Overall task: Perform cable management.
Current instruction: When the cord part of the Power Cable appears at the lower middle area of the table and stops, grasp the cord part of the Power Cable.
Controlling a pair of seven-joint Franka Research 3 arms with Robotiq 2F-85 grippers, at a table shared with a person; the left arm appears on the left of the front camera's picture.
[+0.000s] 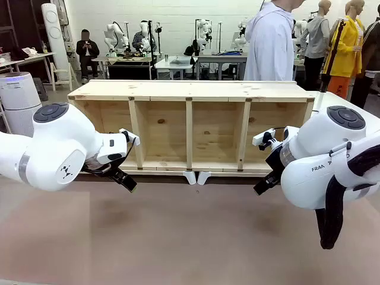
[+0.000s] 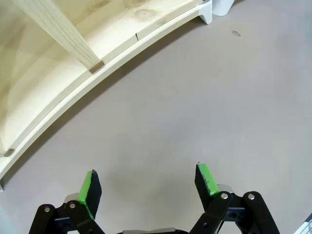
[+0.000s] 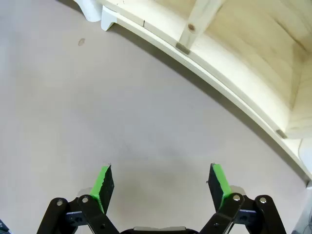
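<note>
The left pincer [image 2: 148, 178] and the right pincer [image 3: 161, 175] hang with jaws apart, holding nothing, over the worktop [image 1: 178, 237] before the wooden shelf [image 1: 190, 89], so the work seems not yet begun; the next move needs first to find the cable, whose place I cannot tell.

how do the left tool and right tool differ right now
The left tool sits by the shelf's left end, angled down toward the right; the right tool sits by its right end, angled down toward the left. Both stand open and empty over the table.
</note>
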